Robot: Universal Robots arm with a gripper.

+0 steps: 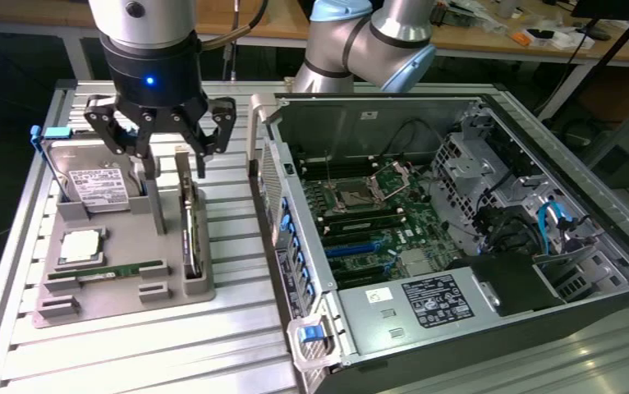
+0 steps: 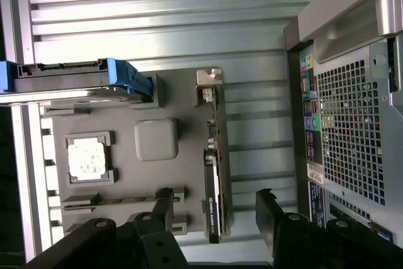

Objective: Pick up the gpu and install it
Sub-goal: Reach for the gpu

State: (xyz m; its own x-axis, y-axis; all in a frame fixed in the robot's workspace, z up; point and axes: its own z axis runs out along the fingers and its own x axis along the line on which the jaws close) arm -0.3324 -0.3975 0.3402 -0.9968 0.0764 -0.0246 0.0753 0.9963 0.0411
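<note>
End effector [image 1: 172, 158], jaws spread wide, sits just above the gpu [image 1: 189, 226], which stands edgewise in the grey tray [image 1: 117, 293].

The exterior view looks from a raised spot off the near edge of the slatted table [image 1: 107, 353], facing down and across it toward a workbench [image 1: 282, 20] on the far side. It stands back enough to take in the whole grey parts tray [image 1: 128, 238] on the exterior view's left and the open computer case [image 1: 347, 123] on the exterior view's right. The wrist view faces straight down past the gripper [image 2: 214, 201], close over the tray. Both views share the tray, the gpu [image 2: 212, 181] standing in it, the table slats and the case's side nearest the tray.
</note>
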